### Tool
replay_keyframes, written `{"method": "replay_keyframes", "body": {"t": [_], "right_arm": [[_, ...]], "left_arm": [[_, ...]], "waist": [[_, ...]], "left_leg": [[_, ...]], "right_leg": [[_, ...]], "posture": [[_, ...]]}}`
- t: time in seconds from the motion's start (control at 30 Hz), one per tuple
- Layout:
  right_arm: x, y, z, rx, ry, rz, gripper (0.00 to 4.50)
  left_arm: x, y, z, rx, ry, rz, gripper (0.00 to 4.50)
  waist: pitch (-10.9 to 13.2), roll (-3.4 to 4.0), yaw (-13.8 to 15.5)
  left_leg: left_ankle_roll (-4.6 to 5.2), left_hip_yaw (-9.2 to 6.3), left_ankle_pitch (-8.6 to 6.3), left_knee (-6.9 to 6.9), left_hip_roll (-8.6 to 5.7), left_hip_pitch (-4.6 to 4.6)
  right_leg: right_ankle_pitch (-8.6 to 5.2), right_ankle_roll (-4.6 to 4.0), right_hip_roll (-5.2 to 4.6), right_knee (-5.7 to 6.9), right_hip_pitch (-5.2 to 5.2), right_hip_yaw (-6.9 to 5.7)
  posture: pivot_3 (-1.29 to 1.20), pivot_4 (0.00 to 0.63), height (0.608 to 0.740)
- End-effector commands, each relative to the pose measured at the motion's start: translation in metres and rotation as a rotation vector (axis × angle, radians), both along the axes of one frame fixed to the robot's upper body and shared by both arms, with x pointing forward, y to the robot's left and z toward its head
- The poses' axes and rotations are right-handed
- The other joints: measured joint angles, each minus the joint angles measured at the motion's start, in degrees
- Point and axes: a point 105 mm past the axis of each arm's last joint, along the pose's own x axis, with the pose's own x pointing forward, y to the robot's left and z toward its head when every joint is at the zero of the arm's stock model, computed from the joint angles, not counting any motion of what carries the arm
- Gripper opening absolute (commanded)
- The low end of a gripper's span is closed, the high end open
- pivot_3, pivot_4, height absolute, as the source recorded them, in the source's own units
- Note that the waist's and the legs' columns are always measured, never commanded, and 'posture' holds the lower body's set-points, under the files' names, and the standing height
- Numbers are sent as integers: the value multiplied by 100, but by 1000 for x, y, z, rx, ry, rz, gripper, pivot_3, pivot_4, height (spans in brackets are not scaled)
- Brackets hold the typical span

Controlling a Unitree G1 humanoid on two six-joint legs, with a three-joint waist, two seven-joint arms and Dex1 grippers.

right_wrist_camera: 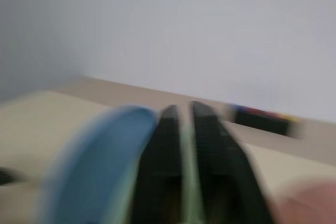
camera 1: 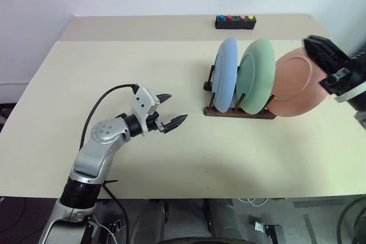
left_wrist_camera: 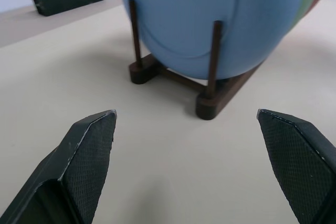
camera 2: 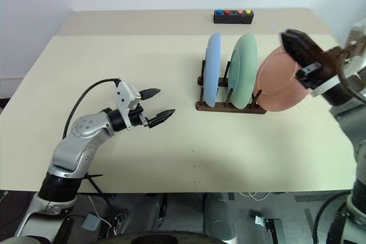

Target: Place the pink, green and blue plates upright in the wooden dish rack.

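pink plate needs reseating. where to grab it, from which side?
Probably the top rim of the pink plate, coming down from above on the robot's right. It stands on edge at the right end of the wooden dish rack, leaning outward, its upper edge bare. The green plate crowds its other face, and pegs block the bottom. The right gripper, shut, is nearest.

Matt plates — blue plate (camera 1: 226, 74), green plate (camera 1: 255, 76), pink plate (camera 1: 294, 83) — in a dark wooden dish rack (camera 1: 239, 111); smooth, matt table (camera 1: 171, 152).
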Motion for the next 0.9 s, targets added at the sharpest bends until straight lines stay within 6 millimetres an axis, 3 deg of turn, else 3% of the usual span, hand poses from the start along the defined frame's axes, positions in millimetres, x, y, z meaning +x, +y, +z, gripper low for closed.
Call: {"method": "replay_keyframes", "body": {"t": [0.03,0.23,0.3,0.53,0.9], "right_arm": [[-8,-41,17,-106,-78,-229,11],[-4,-82,14,-248,-78,-490,11],[3,-87,-2,-329,-14,-516,11],[22,-74,-50,-384,130,-431,11],[20,-43,-50,-380,104,-284,11]], "left_arm": [[-17,-7,8,17,-40,-110,4428],[-15,-9,5,44,-38,-125,4428],[-15,-10,4,47,-38,-128,4428],[-20,-13,7,55,-53,-155,4428],[-31,-14,13,45,-94,-192,4428]], "waist": [[0,2,-14],[-1,4,-13],[-2,5,-14],[-2,7,-31],[-2,8,-18]], "left_leg": [[0,0,0,-2,0,1],[1,7,1,2,1,2],[2,7,1,2,1,2],[2,7,1,0,1,3],[2,6,1,1,1,3]], "right_leg": [[0,0,0,0,-1,0],[0,0,0,0,1,4],[0,0,0,0,1,4],[0,0,1,1,1,5],[0,1,0,1,2,5]], "posture": [[0,150,740],[0,150,740],[0,150,740],[0,150,740],[0,150,740]]}}
